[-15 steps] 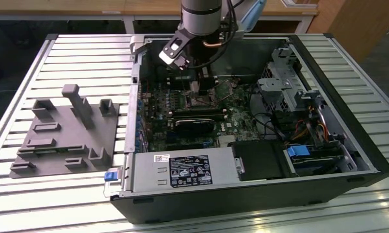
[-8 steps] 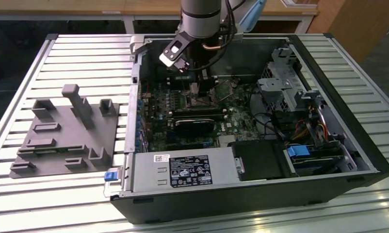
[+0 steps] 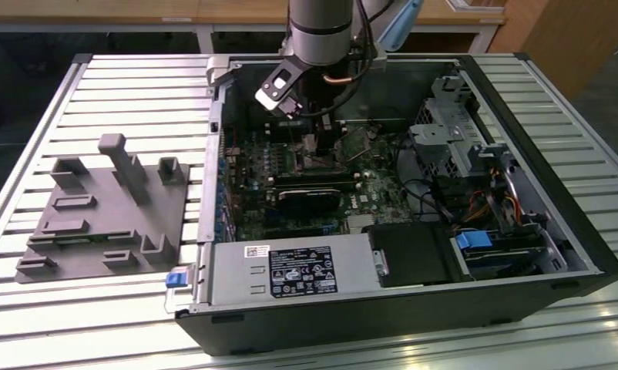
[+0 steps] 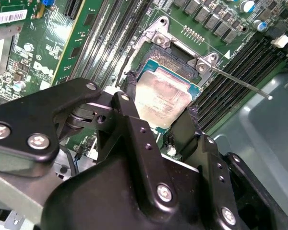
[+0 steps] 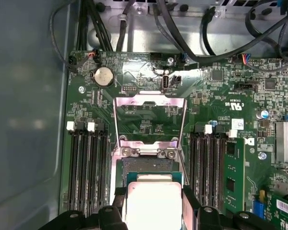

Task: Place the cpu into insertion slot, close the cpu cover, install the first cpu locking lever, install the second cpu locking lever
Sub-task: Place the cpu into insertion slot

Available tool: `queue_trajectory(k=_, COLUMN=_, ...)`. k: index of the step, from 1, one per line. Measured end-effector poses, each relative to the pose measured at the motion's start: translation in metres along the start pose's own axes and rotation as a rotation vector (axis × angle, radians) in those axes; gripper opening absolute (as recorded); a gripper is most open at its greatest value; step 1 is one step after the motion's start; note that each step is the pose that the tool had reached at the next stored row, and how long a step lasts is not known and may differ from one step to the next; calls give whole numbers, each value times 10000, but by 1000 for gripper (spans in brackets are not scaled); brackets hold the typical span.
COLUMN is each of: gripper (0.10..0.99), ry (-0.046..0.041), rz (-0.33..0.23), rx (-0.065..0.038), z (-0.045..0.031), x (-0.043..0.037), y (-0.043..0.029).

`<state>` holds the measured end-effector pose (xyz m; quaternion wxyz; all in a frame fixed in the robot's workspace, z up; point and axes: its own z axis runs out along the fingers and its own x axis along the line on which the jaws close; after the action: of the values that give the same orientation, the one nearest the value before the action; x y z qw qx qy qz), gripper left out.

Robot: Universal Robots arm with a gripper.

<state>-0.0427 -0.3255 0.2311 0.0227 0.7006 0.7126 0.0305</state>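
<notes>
Gripper: your gripper (image 3: 311,129) reaches down into the open computer case (image 3: 582,247), above the green board (image 5: 216,96).
Jaws: clamped on the chip (image 4: 162,98), with one black finger (image 4: 134,124) against each of two opposite edges.
Chip: silver top up, it is held right over the socket (image 5: 149,165); you cannot tell whether it touches.
Socket: it lies between two banks of memory slots (image 5: 86,167), and part of its dark recess shows beyond the chip.
Cover: the silvery cover (image 5: 150,101) is swung open, away from the socket.
Lever: a thin lever (image 4: 240,82) sticks out from one socket corner, across the memory slots.
Surroundings: the case lies on a slatted table (image 3: 134,85), and a grey fixture (image 3: 103,208) sits beside it on the exterior view's left.
</notes>
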Motion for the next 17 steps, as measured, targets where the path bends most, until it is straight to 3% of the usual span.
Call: queue_trajectory(k=17, gripper=541, ry=-5, rz=19, rx=29, z=188, x=-2, y=5)
